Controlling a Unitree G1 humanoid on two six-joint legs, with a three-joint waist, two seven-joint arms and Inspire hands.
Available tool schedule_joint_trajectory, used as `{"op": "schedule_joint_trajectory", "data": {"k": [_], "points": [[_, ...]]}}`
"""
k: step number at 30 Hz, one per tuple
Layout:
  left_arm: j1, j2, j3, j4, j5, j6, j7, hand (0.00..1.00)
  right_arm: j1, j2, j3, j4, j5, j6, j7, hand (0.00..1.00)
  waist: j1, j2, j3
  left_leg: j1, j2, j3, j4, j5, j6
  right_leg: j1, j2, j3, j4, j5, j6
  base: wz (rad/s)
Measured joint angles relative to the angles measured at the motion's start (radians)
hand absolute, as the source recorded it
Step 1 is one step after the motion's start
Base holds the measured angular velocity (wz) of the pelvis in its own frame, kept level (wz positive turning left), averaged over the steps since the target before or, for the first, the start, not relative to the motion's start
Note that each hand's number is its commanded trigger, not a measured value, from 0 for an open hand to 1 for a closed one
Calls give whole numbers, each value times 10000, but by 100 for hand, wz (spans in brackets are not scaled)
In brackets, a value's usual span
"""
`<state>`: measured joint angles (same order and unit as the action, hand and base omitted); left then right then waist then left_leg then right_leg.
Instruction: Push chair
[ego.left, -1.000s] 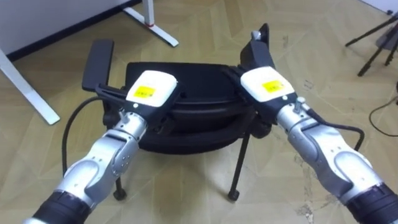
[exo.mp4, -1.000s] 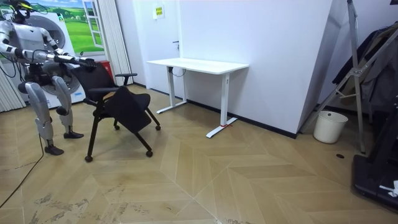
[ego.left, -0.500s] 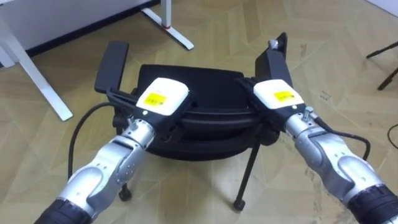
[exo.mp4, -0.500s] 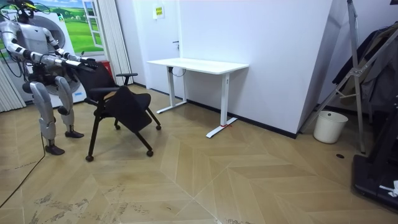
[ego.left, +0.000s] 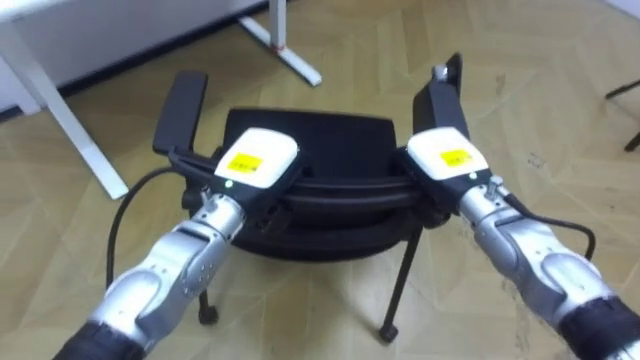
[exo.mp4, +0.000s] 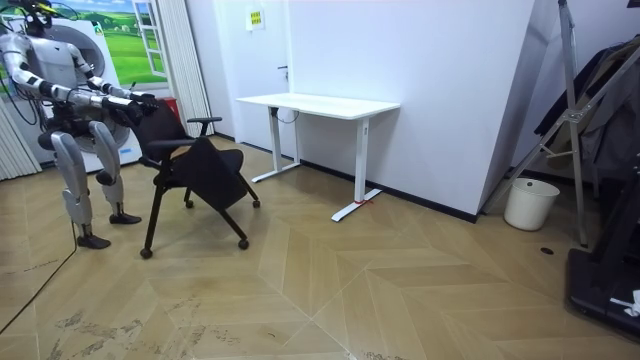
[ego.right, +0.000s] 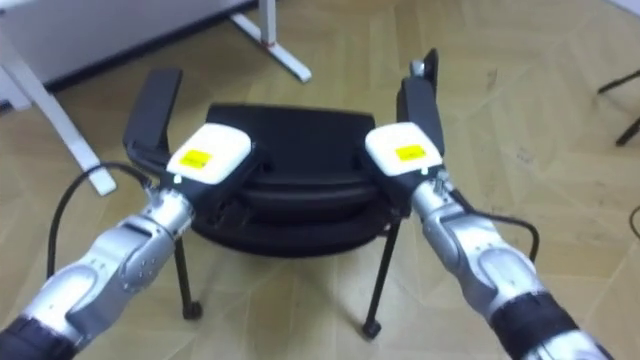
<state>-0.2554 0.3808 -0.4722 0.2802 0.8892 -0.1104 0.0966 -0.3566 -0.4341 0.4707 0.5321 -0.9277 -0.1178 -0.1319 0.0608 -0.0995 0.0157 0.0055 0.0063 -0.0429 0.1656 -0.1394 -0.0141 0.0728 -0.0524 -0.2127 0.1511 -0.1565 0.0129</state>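
A black office chair (ego.left: 310, 140) stands in front of me with its back towards me, on the wooden floor (ego.left: 520, 90). Both my arms reach forward to the top rim of its backrest (ego.left: 345, 190). My left hand (ego.left: 255, 160) lies over the rim's left end, its dark fingers curled down round it. My right hand (ego.left: 447, 158) rests on the rim's right end, beside the right armrest (ego.left: 440, 85); its fingers are hidden under its back. In the room view I stand upright behind the chair (exo.mp4: 205, 170) at the room view's left.
A white desk (exo.mp4: 320, 103) stands beyond the chair by the wall; its leg (ego.left: 60, 115) and foot (ego.left: 290, 55) lie close ahead on the left. A white bin (exo.mp4: 530, 203) and a dark rack (exo.mp4: 590, 120) stand far to the room view's right.
The chair has rolled a little towards the desk, and I have stepped after it with both hands kept on the backrest. The eye view has shifted with that step.
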Motion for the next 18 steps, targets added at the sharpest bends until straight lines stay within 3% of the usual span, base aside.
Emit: {"op": "schedule_joint_trajectory", "data": {"k": [6,11,15,18], "points": [[-95,-7,33,208,-23,-61,8,100,32,15,177,239,-24,-63,-583,100,-18,4,4,-130,-41,109,160,-13,21,-46,-82,-175,64,-15,7,4],[-400,-157,56,908,-24,-465,102,100,-28,62,185,680,-75,-255,-901,100,13,70,52,-293,-15,172,672,-251,55,-86,-125,-354,474,-251,-48,8],[-998,-342,86,1820,-21,-771,218,100,-473,191,181,1427,-77,-432,-1092,100,32,177,177,-979,229,108,1978,-733,-13,-461,-66,-552,1351,-590,-178,11],[-1582,-406,74,2449,-25,-942,488,100,-1019,271,178,2101,52,-650,-1255,100,24,148,306,-1828,400,163,3441,-1188,-105,-1233,-127,-671,2898,-1312,-342,21]]}}
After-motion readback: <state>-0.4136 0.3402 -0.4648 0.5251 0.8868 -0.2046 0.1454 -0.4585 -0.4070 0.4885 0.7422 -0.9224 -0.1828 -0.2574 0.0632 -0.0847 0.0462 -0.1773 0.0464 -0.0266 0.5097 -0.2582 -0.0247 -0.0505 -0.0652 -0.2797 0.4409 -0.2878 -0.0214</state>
